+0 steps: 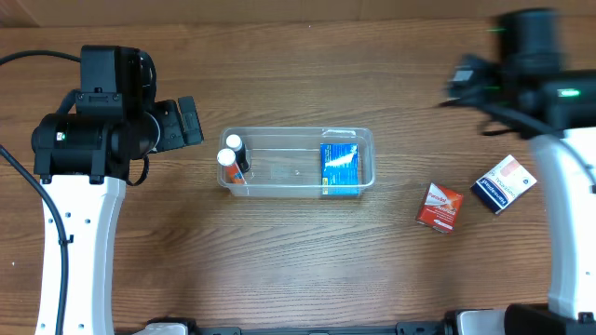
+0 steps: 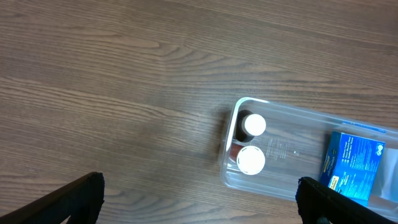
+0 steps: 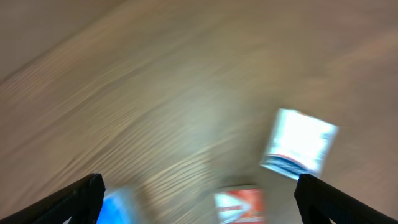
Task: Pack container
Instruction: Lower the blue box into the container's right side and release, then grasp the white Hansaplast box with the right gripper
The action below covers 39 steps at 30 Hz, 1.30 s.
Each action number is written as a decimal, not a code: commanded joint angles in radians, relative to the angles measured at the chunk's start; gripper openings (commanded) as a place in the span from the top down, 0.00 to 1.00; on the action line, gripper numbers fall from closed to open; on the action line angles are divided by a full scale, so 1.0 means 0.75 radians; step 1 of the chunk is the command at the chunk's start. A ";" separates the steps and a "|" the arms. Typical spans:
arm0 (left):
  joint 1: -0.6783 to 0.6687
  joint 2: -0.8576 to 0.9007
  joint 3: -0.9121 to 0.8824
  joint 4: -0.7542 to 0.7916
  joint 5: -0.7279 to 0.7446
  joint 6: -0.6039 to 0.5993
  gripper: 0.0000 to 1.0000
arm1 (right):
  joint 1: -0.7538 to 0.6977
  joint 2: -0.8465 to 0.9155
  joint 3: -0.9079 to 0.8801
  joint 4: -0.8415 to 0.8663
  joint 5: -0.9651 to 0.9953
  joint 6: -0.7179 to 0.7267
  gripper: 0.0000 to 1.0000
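The clear container (image 1: 298,186) sits mid-table and holds two white-capped bottles (image 1: 230,152) at its left end and a blue box (image 1: 339,168) at its right end. It also shows in the left wrist view (image 2: 292,186) with the bottles (image 2: 252,143) and blue box (image 2: 354,165). A red box (image 1: 440,207) and a navy-and-white box (image 1: 504,183) lie on the table to the right. My left gripper (image 2: 199,205) is open and empty, left of the container. My right gripper (image 3: 199,199) is open and empty, high above the red box (image 3: 239,206) and white box (image 3: 300,143); that view is blurred.
The wooden table (image 1: 298,270) runs under everything. The left arm's white link shows at the left edge and the right arm's at the right edge.
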<state>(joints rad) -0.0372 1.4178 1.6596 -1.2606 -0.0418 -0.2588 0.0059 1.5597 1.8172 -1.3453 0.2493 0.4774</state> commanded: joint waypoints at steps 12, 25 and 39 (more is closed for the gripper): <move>0.006 0.003 0.012 0.006 0.002 -0.014 0.00 | -0.578 0.405 -0.458 0.199 -0.114 -0.083 0.00; 0.006 0.004 0.011 0.006 0.002 -0.014 0.00 | -0.578 0.558 -0.588 0.341 -0.170 -0.124 0.00; 0.006 0.036 0.011 0.003 0.002 -0.013 0.00 | -0.577 0.589 -0.599 0.347 -0.197 -0.123 0.34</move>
<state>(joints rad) -0.0372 1.4391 1.6596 -1.2602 -0.0418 -0.2588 -0.4248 1.9911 1.3777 -1.0889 0.1074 0.3882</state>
